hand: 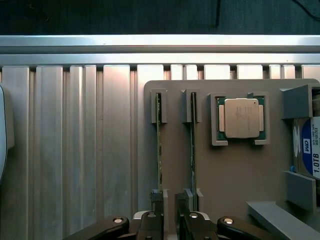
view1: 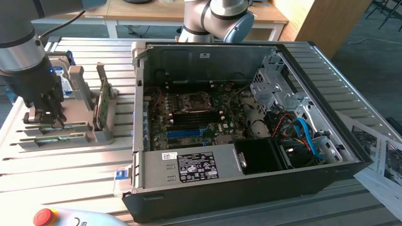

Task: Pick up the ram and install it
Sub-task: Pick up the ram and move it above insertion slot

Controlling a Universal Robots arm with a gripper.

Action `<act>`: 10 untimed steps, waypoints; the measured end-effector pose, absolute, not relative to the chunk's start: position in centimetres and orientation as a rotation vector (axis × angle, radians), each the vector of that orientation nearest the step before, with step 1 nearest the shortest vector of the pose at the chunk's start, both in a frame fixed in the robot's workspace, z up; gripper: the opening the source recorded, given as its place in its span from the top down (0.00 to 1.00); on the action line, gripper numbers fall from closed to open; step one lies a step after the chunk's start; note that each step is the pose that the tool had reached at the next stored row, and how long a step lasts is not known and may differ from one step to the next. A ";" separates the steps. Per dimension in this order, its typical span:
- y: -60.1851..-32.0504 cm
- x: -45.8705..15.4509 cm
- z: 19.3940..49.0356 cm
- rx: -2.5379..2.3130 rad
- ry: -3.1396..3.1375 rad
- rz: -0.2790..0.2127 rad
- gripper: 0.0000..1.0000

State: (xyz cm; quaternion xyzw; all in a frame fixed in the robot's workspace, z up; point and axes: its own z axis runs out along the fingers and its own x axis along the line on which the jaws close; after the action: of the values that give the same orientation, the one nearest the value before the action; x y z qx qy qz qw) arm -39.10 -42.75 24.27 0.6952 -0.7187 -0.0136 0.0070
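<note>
Lining up the grab. Slatted table [view1: 63, 174] carries the open PC case [view1: 251, 188], with the grey holder [hand: 235, 175] just beside it on the exterior view's left. Ram [hand: 159, 150] stands on edge in a holder slot, twin stick [hand: 193, 150] alongside. Gripper [hand: 169, 200] sits low over their ends, fingers [hand: 156, 202] narrowly apart, apparently clamping nothing. Centre on one stick, not the gap between; seat the pads squarely, lift straight.

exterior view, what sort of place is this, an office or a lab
Probably a robotics lab set up for PC assembly: an open computer case sits on a slotted aluminium table, beside a grey parts holder, with wooden desks behind.
</note>
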 end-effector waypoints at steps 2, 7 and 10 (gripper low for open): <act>-42.8 -39.1 24.3 2.174 -2.248 -0.042 0.76; -42.8 -39.2 24.3 2.174 -2.248 -0.042 0.76; -42.8 -39.3 24.3 2.174 -2.248 -0.043 0.76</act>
State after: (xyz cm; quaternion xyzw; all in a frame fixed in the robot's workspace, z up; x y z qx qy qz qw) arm -39.32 -42.80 24.27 0.6952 -0.7187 -0.0136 0.0070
